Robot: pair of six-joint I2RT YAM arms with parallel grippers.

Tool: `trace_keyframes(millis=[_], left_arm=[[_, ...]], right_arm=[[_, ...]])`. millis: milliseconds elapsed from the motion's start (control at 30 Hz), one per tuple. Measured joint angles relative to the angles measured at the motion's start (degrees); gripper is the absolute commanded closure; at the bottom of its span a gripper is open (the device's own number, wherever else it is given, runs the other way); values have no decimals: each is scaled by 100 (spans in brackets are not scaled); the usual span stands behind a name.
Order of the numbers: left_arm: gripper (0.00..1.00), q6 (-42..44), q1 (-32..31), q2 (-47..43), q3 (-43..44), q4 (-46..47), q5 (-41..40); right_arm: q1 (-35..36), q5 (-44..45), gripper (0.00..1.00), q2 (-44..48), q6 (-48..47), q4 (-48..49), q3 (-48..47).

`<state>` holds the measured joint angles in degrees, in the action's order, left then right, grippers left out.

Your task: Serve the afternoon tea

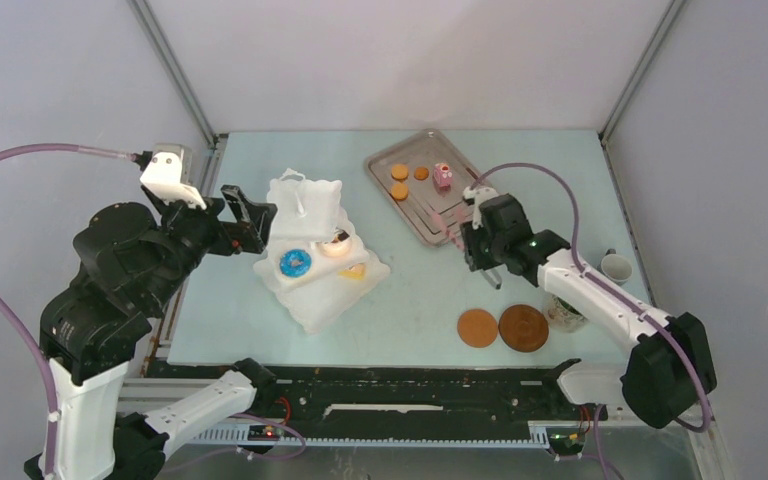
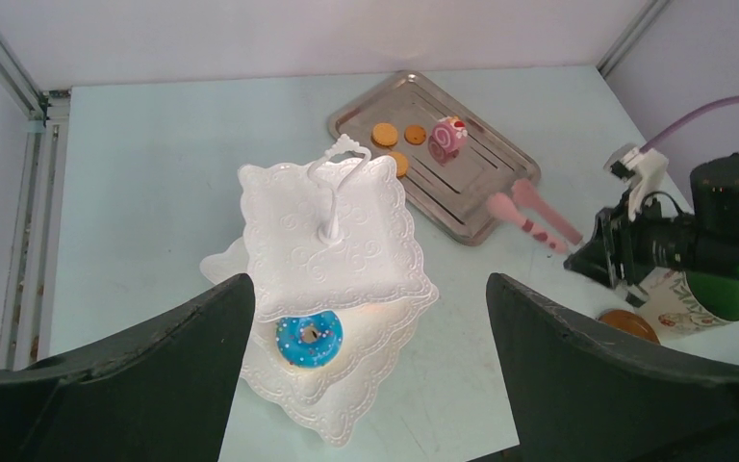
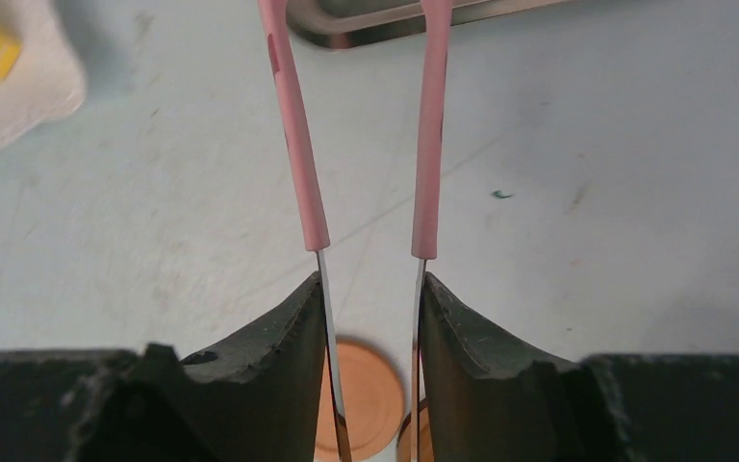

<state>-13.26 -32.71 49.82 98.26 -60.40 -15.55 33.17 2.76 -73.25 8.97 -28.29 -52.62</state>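
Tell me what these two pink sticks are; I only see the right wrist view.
Observer: They're pink tongs, gripped by the right pincer; their spoon-shaped tips sit over the edge of a silver tray.
Operator: Anything on that tray?
Observer: Three orange biscuits and a pink cake roll.
Operator: What's the other arm doing?
Observer: Its left pincer hangs open beside a white tiered stand holding a blue doughnut.
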Motion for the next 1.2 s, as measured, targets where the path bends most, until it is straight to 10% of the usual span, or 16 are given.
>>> trace_keyframes(millis=[300, 1200], left_arm=[[2, -20, -9, -28, -7, 22, 74], [2, -17, -15, 50, -4, 17, 72]], right_arm=[[-1285, 42, 56, -1064, 46, 267, -503], [-1456, -184, 58, -3928, -339, 339, -3351]])
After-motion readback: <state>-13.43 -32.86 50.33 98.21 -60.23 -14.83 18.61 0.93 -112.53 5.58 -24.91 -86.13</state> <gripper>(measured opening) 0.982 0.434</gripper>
